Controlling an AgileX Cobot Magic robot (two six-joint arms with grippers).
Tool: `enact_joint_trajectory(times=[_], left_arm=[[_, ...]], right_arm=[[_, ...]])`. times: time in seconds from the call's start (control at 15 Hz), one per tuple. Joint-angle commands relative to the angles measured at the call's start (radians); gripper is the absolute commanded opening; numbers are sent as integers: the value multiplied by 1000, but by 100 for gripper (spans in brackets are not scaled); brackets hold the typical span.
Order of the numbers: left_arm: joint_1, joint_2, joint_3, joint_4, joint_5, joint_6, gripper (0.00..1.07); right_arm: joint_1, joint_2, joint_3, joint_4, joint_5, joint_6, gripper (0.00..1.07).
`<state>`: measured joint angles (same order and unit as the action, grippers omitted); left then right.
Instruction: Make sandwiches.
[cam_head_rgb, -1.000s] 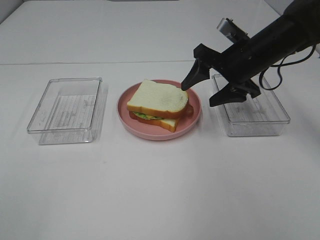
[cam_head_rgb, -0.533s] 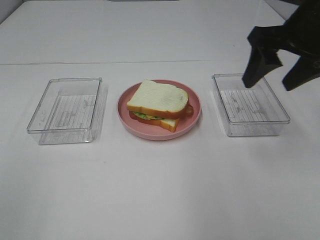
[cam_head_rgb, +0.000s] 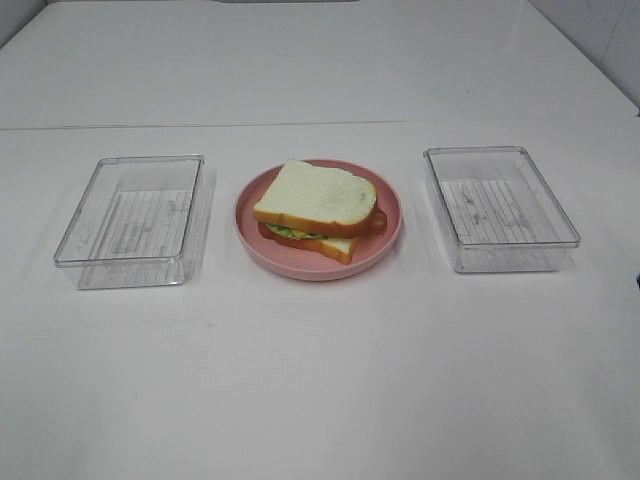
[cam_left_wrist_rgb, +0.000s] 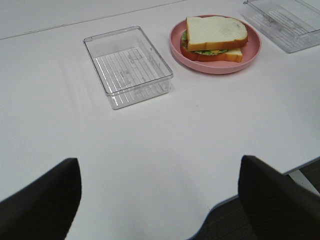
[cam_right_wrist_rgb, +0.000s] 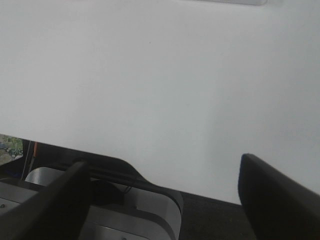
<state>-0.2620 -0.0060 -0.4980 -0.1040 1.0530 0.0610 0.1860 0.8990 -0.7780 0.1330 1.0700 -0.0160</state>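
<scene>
One sandwich (cam_head_rgb: 318, 210) lies on the pink round plate (cam_head_rgb: 385, 240) at the table's middle: two white bread slices with orange-brown crust, green lettuce and a brown layer between them. It also shows in the left wrist view (cam_left_wrist_rgb: 215, 38) on the plate (cam_left_wrist_rgb: 200, 64). No gripper shows in the exterior high view. My left gripper (cam_left_wrist_rgb: 160, 200) is open and empty, far back over the table's near edge. My right gripper (cam_right_wrist_rgb: 165, 200) is open and empty over bare table by its edge.
A clear plastic tray (cam_head_rgb: 135, 220) stands left of the plate and another (cam_head_rgb: 500, 208) right of it; both hold nothing. They show in the left wrist view as the near tray (cam_left_wrist_rgb: 129, 66) and the far tray (cam_left_wrist_rgb: 287, 22). Robot base parts (cam_right_wrist_rgb: 100, 210) lie beyond the table edge.
My right arm has pulled back from beside the sandwich, passed over the right tray and left the exterior high view. The sandwich, plate and trays have not moved.
</scene>
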Motion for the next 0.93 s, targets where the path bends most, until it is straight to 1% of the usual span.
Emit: enact_joint_trajectory(times=[0.07, 0.2, 0.33, 0.4, 0.53, 0.8, 0.93], left_arm=[[-1, -19, 1, -1, -9, -6, 81], [-1, -19, 1, -1, -9, -6, 81], [-1, -19, 1, -1, -9, -6, 81], [-1, -19, 1, -1, -9, -5, 81], [-1, -19, 1, -3, -9, -2, 81], [-1, -19, 1, -3, -9, -2, 81], [-1, -19, 1, -3, -9, -2, 81]], right_arm=[[4, -180, 119, -10, 7, -20, 77], [4, -349, 201, -10, 7, -63, 77], [4, -466, 242, -10, 7, -86, 77], [4, -606, 274, -12, -9, -85, 77], [4, -710, 274, -13, -7, -104, 77], [3, -808, 274, -20, -7, -108, 77], [3, -812, 274, -24, -7, -108, 76]])
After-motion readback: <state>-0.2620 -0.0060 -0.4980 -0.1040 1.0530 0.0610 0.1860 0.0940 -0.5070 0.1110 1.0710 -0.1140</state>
